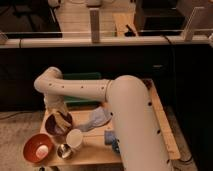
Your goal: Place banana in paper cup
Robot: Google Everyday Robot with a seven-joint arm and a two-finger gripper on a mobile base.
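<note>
Your gripper [58, 113] hangs at the end of the smooth white perforated arm, low over the round dark maroon bowl [52, 129] at the table's 8 o'clock corner; whether it is closed on anything you cannot tell. The banana [64, 120], a pale, curved, mottled shape, lies in that bowl right under the gripper, not in the cup. At 4 o'clock from the bowl stands the paper cup [75, 139], plain white, cylindrical, upright, rim open to you; just beside it at 8 o'clock sits a small shiny metal cup [63, 150]; further toward 9 o'clock, a glossy orange bowl [33, 145]. A crumpled blue cloth [97, 119] lies on the pale slatted wooden table [165, 131].
</note>
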